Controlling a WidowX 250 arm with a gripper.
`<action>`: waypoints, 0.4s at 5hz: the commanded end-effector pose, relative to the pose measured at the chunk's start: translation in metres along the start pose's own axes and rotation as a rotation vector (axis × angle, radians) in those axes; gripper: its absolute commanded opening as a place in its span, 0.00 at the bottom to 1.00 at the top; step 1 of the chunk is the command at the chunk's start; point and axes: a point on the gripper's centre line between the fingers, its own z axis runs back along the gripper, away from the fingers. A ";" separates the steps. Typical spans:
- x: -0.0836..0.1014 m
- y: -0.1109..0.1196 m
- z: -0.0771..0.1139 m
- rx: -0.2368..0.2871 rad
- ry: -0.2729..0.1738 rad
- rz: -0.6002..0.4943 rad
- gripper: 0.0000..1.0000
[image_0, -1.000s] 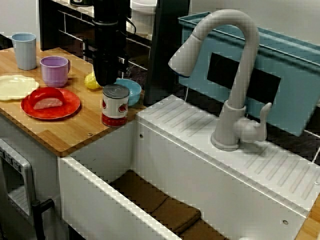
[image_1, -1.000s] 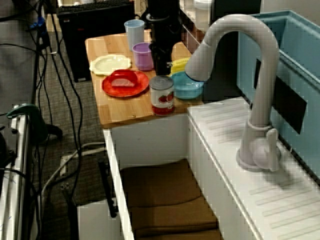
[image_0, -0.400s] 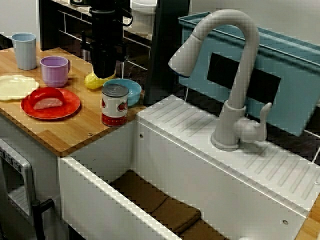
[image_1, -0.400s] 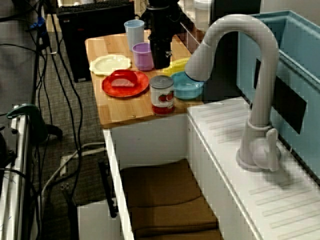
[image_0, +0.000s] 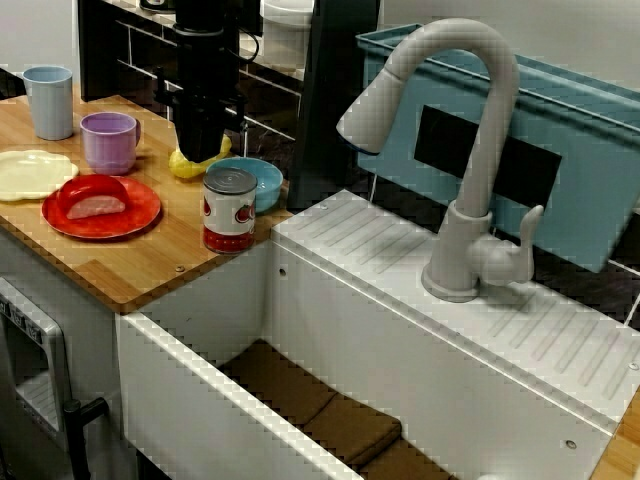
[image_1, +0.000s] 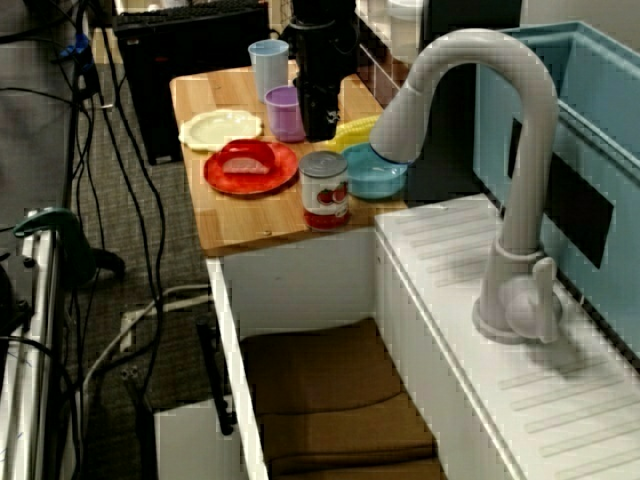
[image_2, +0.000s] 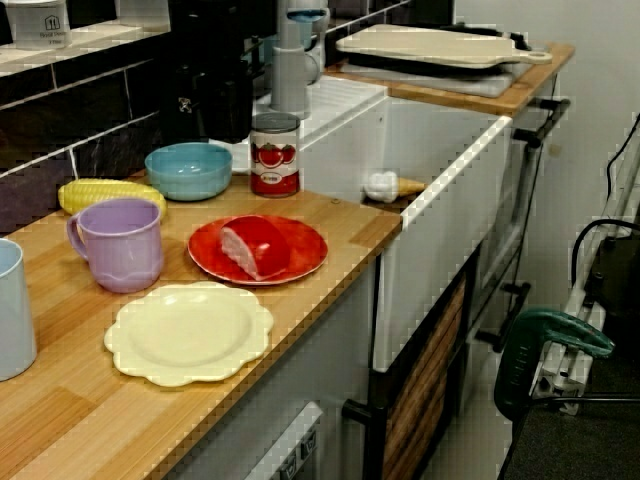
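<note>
Counter-end view first, going from the closest thing outward: a pale blue plastic cup (image_2: 10, 300) stands at the left edge, and beside it lies a pale yellow scalloped plate (image_2: 188, 333). Just behind the plate stands a lilac plastic mug (image_2: 125, 245) with its handle turned to the left. To its right, a round red plate (image_2: 305, 250) carries 1 pink slice of toy meat (image_2: 250, 250). All of them rest on the light wooden counter (image_2: 350, 225).

Further back, a yellow toy corn cob (image_2: 100, 193) lies on its side against the dark tiled wall. A light blue bowl (image_2: 188, 172) sits near it, and 1 tin can with a red tomato label (image_2: 276, 152) stands upright beside the bowl, at the counter's end by the sink.

The black gripper (image_0: 200, 150) hangs straight down near the bowl and the can. In the view facing the faucet, its tip overlaps the cob's top. In the view from above the sink, the cob shows just to the right of the tip. They do not touch, but whether the pincer is spread or pressed together cannot be told: its fingers merge into 1 dark shape.

Beyond the can comes the white sink (image_2: 440, 200), with brown mats (image_0: 330, 410) on its floor. A tall grey curved faucet (image_0: 470, 150) rises from its ribbed rim, and a teal bin (image_0: 580, 130) stands behind that. Farthest off, a pale cutting board (image_2: 430, 45) lies on the counter past the sink.
</note>
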 end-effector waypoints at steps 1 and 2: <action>0.015 0.005 0.017 0.048 -0.060 -0.022 0.00; 0.017 0.001 0.014 0.009 -0.017 -0.054 0.00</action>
